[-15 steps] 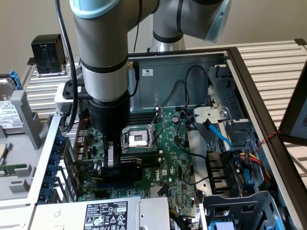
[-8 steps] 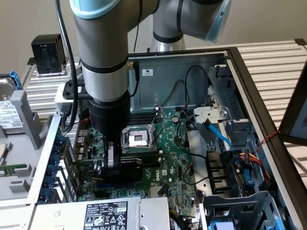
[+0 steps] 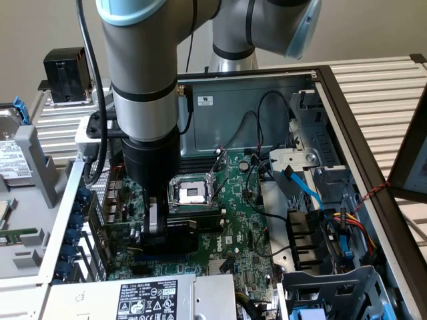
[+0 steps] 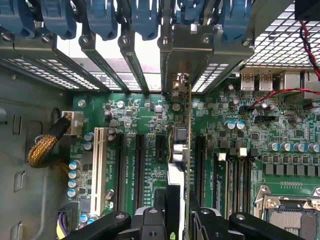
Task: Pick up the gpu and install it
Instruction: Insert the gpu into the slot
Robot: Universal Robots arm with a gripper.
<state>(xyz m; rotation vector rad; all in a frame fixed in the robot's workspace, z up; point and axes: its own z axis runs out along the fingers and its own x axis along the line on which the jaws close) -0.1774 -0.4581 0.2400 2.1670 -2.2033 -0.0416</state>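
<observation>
My gripper reaches down into the open computer case and is shut on the gpu, whose black shroud shows beside the fingers over the green motherboard. In the wrist view the gpu stands on edge between my fingers, running straight away from the gripper along an expansion slot. Its metal end bracket sits at the case's rear wall among the blue slot clips. I cannot tell whether its lower edge is seated in the slot.
The silver CPU socket lies just beyond the gripper. A white slot and black slots flank the card. Blue clips line the rear wall. The power supply, drive cage and loose cables crowd the case.
</observation>
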